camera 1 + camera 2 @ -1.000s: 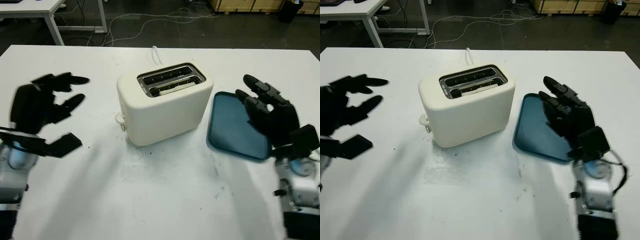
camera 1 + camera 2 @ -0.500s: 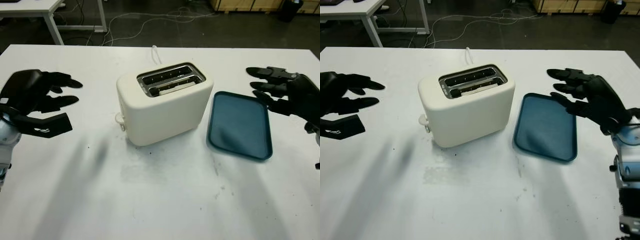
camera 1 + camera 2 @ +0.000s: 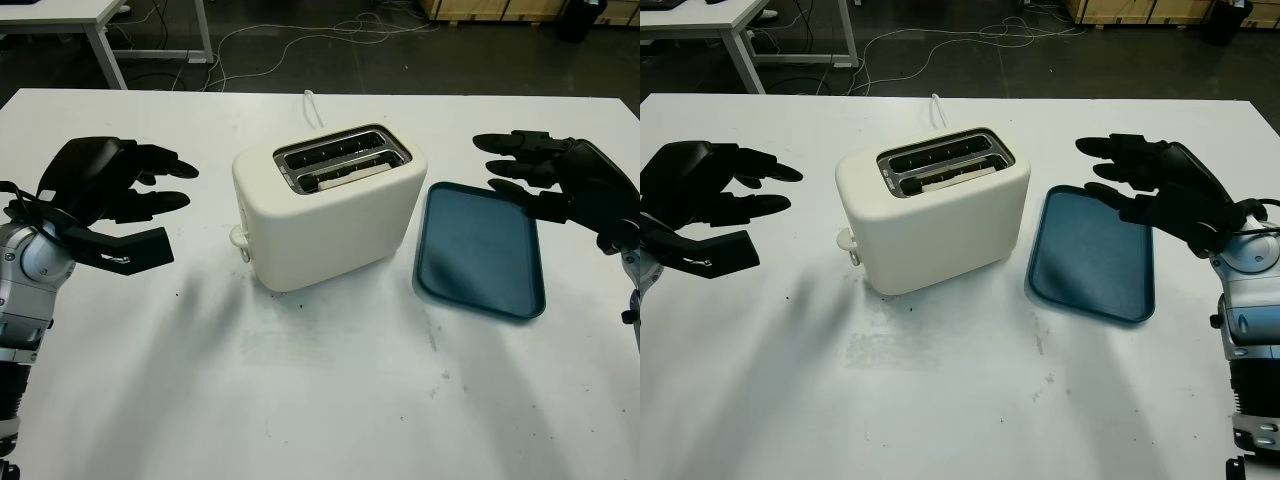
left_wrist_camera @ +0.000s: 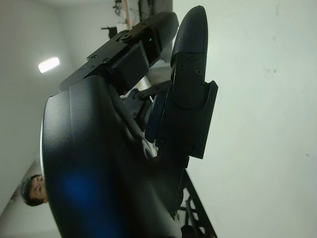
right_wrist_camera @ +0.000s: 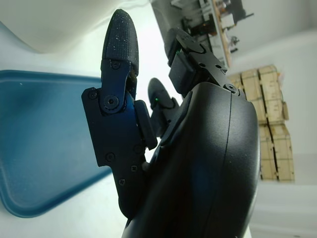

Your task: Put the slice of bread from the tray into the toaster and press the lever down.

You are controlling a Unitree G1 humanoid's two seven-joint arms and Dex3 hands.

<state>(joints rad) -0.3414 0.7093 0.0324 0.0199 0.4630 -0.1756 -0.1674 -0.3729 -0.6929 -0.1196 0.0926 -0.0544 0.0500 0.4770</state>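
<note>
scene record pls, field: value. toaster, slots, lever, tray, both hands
toaster: cream two-slot toaster, upright near the middle of the white table
slots: bread slice sits in the slot nearer the robot; the farther slot looks empty
lever: knob low on the toaster's end that faces the left hand; whether it is pressed, cannot tell
tray: blue tray beside the toaster on the right-hand side, nothing on it
left hand: left hand open, above the table beside the toaster's lever end, apart from it
right hand: right hand open, above the tray's far edge
</note>
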